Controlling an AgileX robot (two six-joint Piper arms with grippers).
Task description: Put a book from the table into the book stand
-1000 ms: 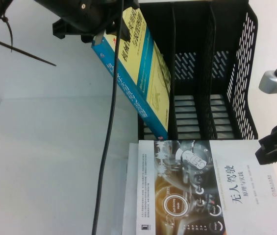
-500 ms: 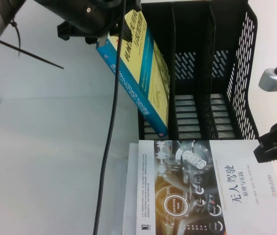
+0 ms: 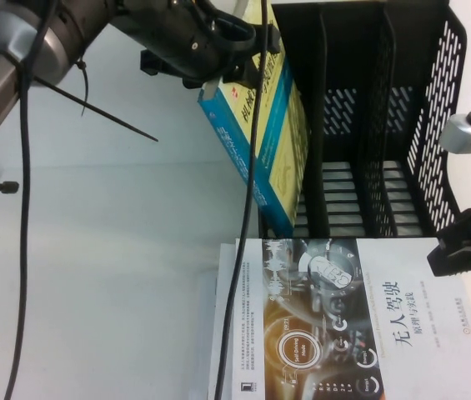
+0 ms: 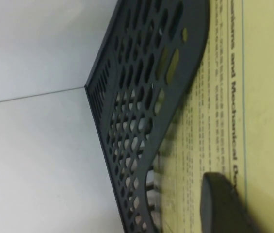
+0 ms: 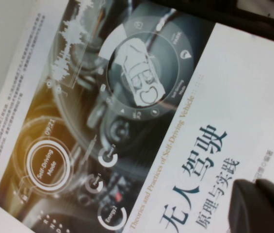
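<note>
The book [image 3: 264,125] is tilted, held up at its top end by the left gripper [image 3: 222,62], lower corner down in the leftmost slot of the stand [image 3: 435,125], right at the stand's open front. Left gripper's clamped on the book's upper edge, up at the far left of the stand. The other two slots just show bare slatted floor.

In front of the stand a second book [image 3: 343,325] with a car dashboard cover lies flat on the table [image 3: 93,275]. The right gripper [image 3: 468,246] hangs at that book's far right corner; it's shut on nothing.

Left wrist view gets what the high view doesn't: the stand's perforated wall [image 4: 141,121] pressed close against the yellow cover [image 4: 253,87]. Right wrist view shows only the dashboard cover [image 5: 127,121] up close.
</note>
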